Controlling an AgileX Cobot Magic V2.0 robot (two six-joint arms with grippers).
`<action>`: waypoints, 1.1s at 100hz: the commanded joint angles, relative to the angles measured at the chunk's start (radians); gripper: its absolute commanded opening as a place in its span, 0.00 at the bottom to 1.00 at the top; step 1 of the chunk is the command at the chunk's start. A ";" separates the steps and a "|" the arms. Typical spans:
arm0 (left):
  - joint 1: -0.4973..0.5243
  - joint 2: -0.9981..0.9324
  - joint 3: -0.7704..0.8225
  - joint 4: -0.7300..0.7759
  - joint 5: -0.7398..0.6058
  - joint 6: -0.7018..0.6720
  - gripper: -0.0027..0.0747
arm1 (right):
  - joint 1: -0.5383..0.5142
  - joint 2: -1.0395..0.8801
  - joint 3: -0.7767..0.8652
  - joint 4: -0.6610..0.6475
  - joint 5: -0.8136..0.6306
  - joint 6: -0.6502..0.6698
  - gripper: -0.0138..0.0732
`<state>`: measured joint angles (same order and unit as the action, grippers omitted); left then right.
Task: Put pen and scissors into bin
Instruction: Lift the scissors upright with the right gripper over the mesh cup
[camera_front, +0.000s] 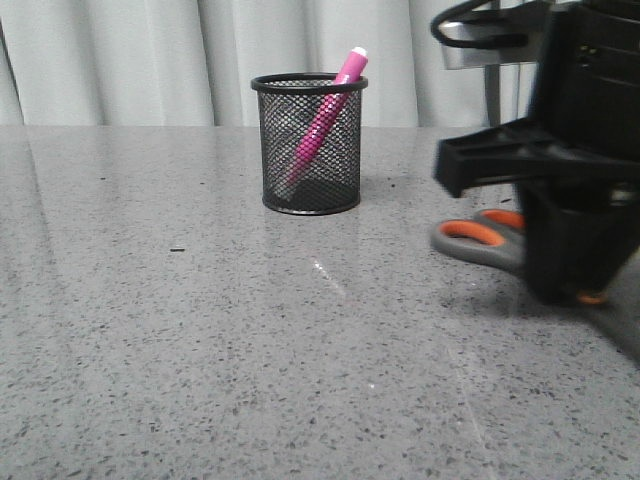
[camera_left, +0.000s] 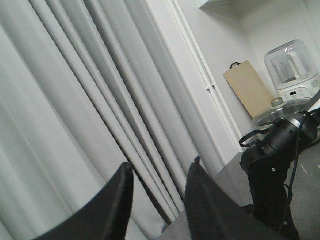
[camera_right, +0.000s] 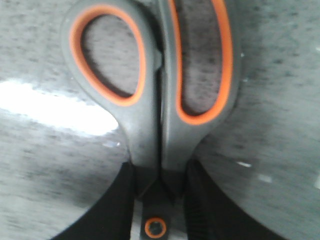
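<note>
Grey speckled table (camera_front: 200, 350), curtain behind. Pen (camera_front: 325, 120) already in bin (camera_front: 310, 145). Scissors (camera_right: 160, 95) just off table, R side, held in right gripper (camera_right: 159, 200); fingers grip pivot neck, long axis runs between them. Left gripper (camera_left: 160, 190) part open, empty.

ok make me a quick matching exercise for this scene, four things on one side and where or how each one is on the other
Things:
1. pen
2. scissors
3. left gripper
4. bin

States:
A. raised, facing the curtain, holding nothing
B. just off the table, right gripper holding it near the pivot
C. leaning inside the bin, tip above the rim
D. standing upright on the table

Pairs: 1-C, 2-B, 3-A, 4-D
</note>
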<state>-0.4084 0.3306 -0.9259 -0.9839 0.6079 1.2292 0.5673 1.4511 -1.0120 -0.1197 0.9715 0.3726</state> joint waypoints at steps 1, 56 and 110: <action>-0.007 0.018 -0.019 -0.040 -0.049 -0.014 0.32 | -0.005 -0.124 -0.087 -0.051 0.035 -0.013 0.08; -0.007 0.037 -0.019 -0.041 -0.042 -0.014 0.32 | 0.019 -0.028 -0.341 -0.225 -0.933 -0.015 0.07; -0.007 0.037 -0.019 -0.052 0.106 -0.014 0.32 | -0.050 0.279 -0.341 -0.244 -1.250 -0.015 0.07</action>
<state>-0.4084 0.3425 -0.9250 -0.9857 0.7459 1.2258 0.5239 1.7634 -1.3214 -0.3713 -0.1740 0.3650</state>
